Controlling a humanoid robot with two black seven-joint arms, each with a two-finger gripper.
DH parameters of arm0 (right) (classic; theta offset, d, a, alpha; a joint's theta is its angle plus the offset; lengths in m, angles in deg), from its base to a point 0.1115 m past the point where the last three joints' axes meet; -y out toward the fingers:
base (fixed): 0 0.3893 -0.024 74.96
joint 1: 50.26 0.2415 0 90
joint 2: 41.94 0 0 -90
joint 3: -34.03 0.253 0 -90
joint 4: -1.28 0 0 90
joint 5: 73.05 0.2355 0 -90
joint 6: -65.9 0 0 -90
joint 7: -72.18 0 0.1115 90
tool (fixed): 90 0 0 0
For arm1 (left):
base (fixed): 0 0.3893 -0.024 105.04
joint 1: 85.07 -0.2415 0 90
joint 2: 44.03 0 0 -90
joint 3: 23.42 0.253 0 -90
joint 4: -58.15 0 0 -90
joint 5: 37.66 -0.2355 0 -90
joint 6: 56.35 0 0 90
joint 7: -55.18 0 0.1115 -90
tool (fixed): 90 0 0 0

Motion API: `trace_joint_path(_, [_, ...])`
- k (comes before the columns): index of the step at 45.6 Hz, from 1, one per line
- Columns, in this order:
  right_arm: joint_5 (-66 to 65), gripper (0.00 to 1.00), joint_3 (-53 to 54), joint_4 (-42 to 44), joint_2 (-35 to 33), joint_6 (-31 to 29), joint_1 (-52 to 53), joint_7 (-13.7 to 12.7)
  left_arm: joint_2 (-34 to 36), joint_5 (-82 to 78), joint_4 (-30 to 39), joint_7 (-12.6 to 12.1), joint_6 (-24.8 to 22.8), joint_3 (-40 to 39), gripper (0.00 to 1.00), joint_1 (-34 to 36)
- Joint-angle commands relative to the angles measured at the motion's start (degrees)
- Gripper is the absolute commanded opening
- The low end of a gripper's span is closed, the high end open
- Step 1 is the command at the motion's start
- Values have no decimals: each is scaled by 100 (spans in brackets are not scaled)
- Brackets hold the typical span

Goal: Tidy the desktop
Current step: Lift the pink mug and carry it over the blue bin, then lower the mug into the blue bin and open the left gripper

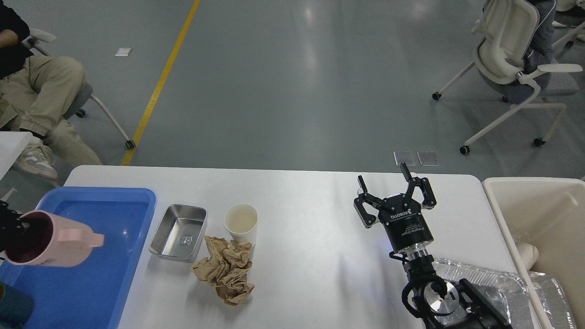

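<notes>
Pink mug held by the left gripper; right gripper spread wide, empty, above the desktop.

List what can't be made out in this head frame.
- Left end effector: hidden behind pink mug; grip state unclear.
- Foil tray: partly covered by right arm, cut off at bottom edge.
- Cream bin: cut off at right edge; contents partly out of frame.

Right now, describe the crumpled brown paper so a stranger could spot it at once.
On the white desktop, look right of the blue tray and the small steel pan. Just in front of the paper cup lies the crumpled brown paper, the only soft, wrinkled tan thing there.
</notes>
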Motion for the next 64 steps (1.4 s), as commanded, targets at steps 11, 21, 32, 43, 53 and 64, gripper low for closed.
trace_joint_path(11, [9, 100, -9, 5, -1, -35, -45, 1, -373, -804, -1531, -91, 1549, 1, 2, -1342])
trace_joint_path(21, [9, 100, -9, 5, -1, -44, -37, 1, -963, -786, -1918, -152, 1576, 37, 2, -1439])
trace_joint_path(32, [9, 100, -9, 5, -1, -44, -63, 1, -1771, -777, -2584, -214, 1690, 37, 2, -1896])
trace_joint_path(43, [0, 100, -18, 22, -10, -44, -89, 1, -2352, -733, -3060, -214, 1805, 46, 2, -2107])
trace_joint_path(53, [0, 100, -18, 22, -1, -35, -89, 1, -2598, -724, -3113, -240, 1910, 37, 3, -2388])
trace_joint_path(64, [0, 100, -18, 22, -1, -35, -89, 1, -2589, -452, -3113, -214, 1980, 45, 20, -2476])
